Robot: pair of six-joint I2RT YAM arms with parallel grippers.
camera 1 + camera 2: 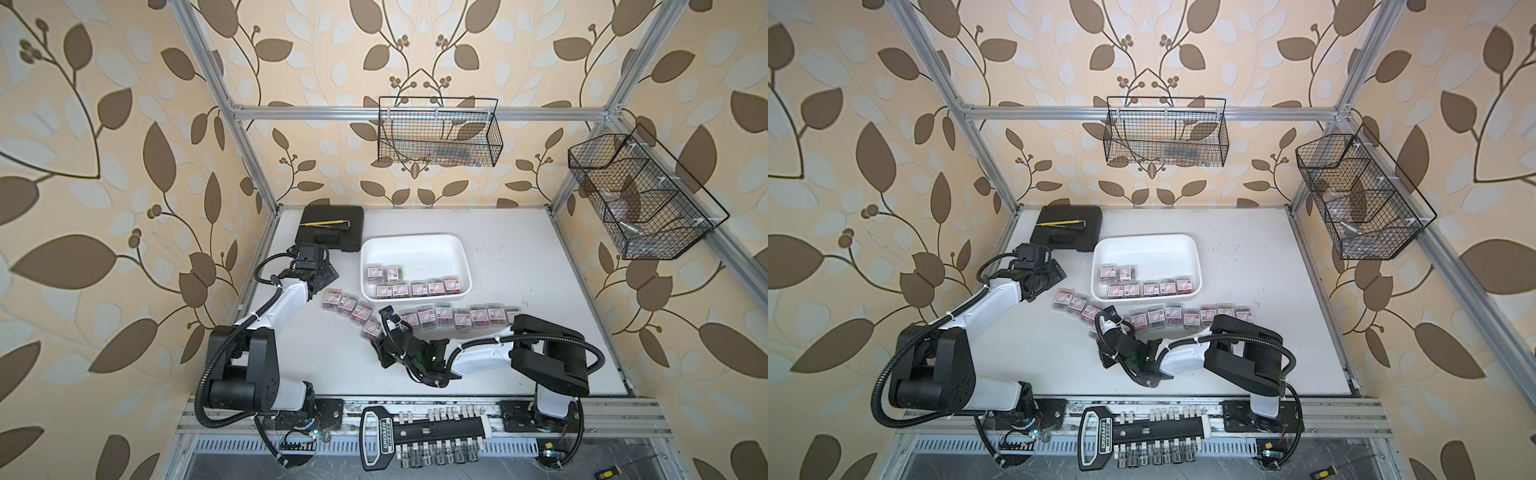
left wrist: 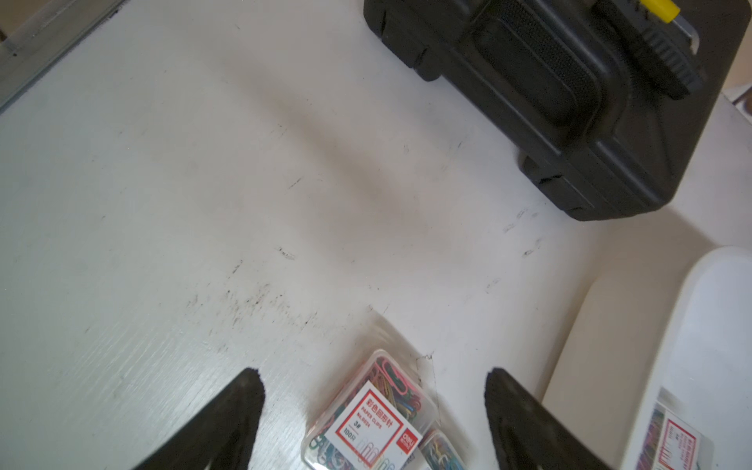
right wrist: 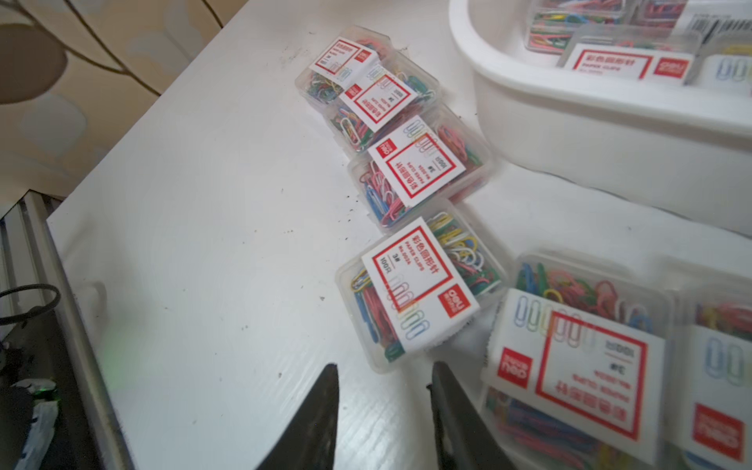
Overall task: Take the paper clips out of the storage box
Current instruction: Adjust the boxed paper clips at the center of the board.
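On the white table [image 1: 519,270], the storage box [image 1: 415,239] stands toward the back, near the middle. 7 small clear cases of the paper clips [image 1: 419,288] lie inside it near its front wall: 5 in a row and 2 behind them, on the side of the left arm. The rest of the storage box floor is bare. More cases lie outside on the table in a bent line just in front of the storage box, as both top views show.

The left gripper [image 2: 373,374] is released. Its fingers [image 2: 244,403] stand wide apart and grasp nothing. In the left wrist view, 1 case of paper clips [image 2: 374,419] lies flat on the table, seen in the gap between the 2 fingers with its label up. Neither finger touches it as far as this view shows. A corner of the storage box [image 2: 712,309] is beside this gripper, and the black case [image 2: 569,101] lies farther ahead.

The right gripper [image 3: 384,366] is part open. Its fingers [image 3: 321,411] are drawn near together, with only a narrow strip of bare table between them, and they hold nothing. The closest case of paper clips [image 3: 415,293] lies just ahead of the tips, apart from them. A second case [image 3: 578,358] lies right beside 1 finger, but I cannot tell if they touch. The wall of the storage box [image 3: 569,122] rises behind these cases.

In a top view, a yellow tool [image 1: 326,223] rests on the black case.
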